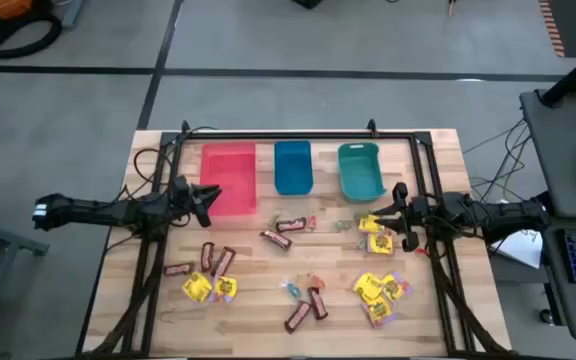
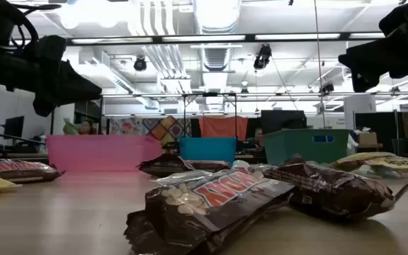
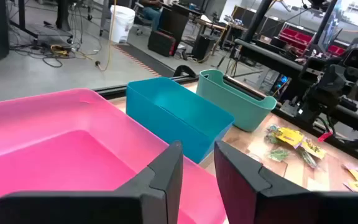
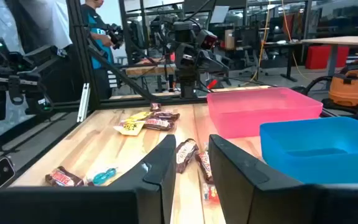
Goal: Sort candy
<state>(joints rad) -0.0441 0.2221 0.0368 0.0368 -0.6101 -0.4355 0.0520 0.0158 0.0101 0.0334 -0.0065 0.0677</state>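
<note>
The candy lies loose on the wooden table [image 1: 258, 330]. Dark brown-red bars lie near the middle [image 1: 286, 228], at the left [image 1: 216, 260] and near the front [image 1: 306, 308], and fill the low view [image 2: 218, 198]. Yellow packets lie at the left [image 1: 210, 289], the front right [image 1: 380, 293] and just under my right gripper [image 1: 376, 232]. A teal twist piece [image 1: 293, 290] lies by the front bars. My left gripper [image 3: 197, 165] hangs over the red bin's near corner [image 1: 208, 200], slightly open and empty. My right gripper [image 4: 191, 155] hovers right of the teal bin [image 1: 396, 208], slightly open and empty.
Three bins stand in a row at the far side: red [image 1: 229, 178], blue [image 1: 292, 166] and teal [image 1: 360, 170]. A black frame [image 1: 298, 133] runs round the table's far edge and sides. Bare wood lies between the candy groups [image 1: 258, 290].
</note>
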